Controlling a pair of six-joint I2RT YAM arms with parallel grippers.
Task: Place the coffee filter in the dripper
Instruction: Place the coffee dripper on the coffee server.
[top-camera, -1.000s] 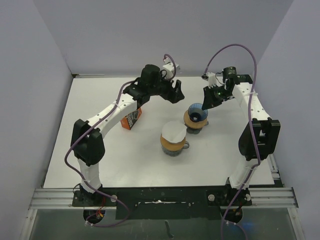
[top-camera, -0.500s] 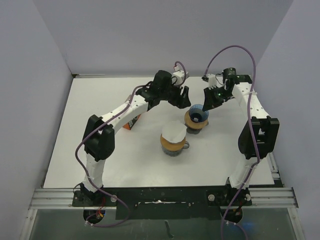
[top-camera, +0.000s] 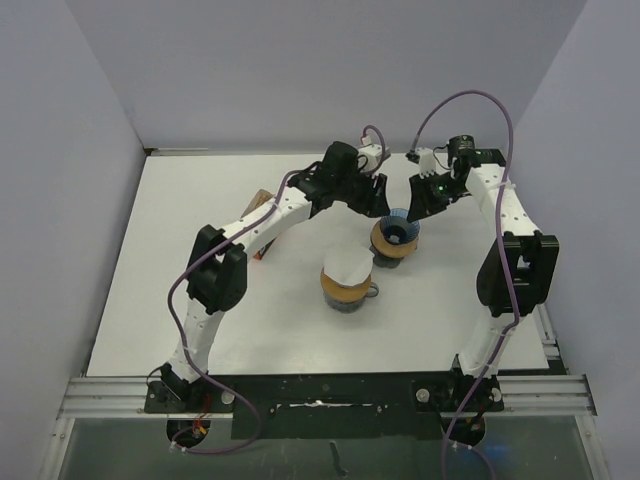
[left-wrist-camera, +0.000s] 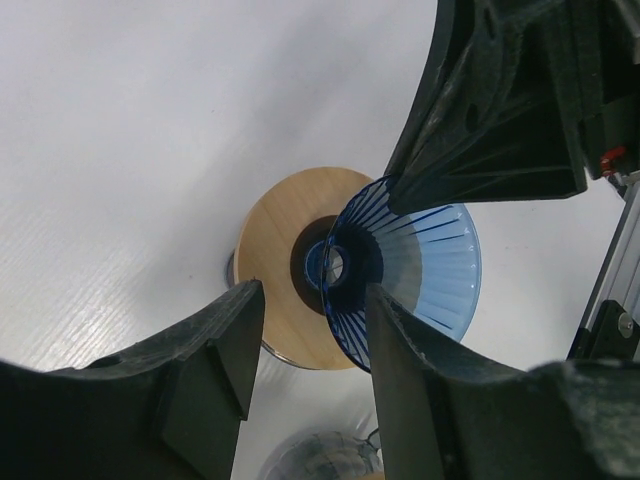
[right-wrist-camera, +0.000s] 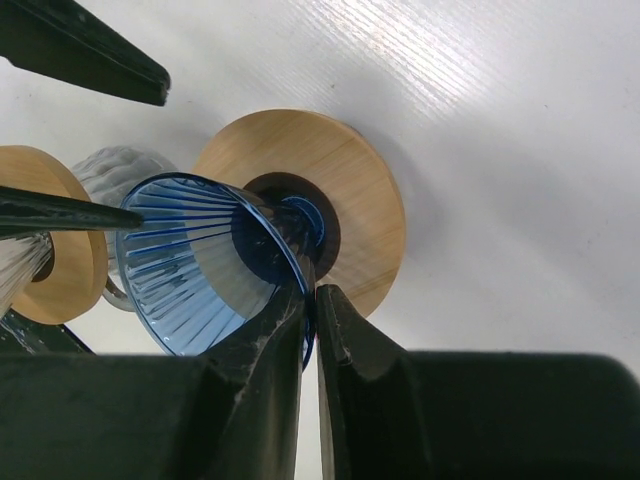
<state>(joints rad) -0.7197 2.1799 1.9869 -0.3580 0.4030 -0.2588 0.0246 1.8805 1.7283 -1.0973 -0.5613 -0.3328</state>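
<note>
The blue ribbed dripper (top-camera: 398, 228) sits on a wooden collar (top-camera: 385, 243) atop a glass carafe. My right gripper (top-camera: 418, 207) is shut on the dripper's right rim; the right wrist view shows both fingers pinching the rim (right-wrist-camera: 310, 310) of the dripper (right-wrist-camera: 190, 260). My left gripper (top-camera: 374, 200) is open, just left of and behind the dripper. In the left wrist view its jaws (left-wrist-camera: 310, 340) straddle the dripper's near rim (left-wrist-camera: 420, 270), not touching. The white coffee filter (top-camera: 347, 264) lies on a second carafe in front, held by nothing.
The second carafe (top-camera: 347, 290) with its wooden collar stands front-left of the dripper's carafe, nearly touching it. An orange box (top-camera: 261, 199) lies under the left arm, mostly hidden. The right gripper's fingers (left-wrist-camera: 490, 110) fill the upper right of the left wrist view.
My left arm has swung right, bringing its open gripper from the middle back of the table up to the dripper's left rim. The right gripper and dripper have stayed put.
</note>
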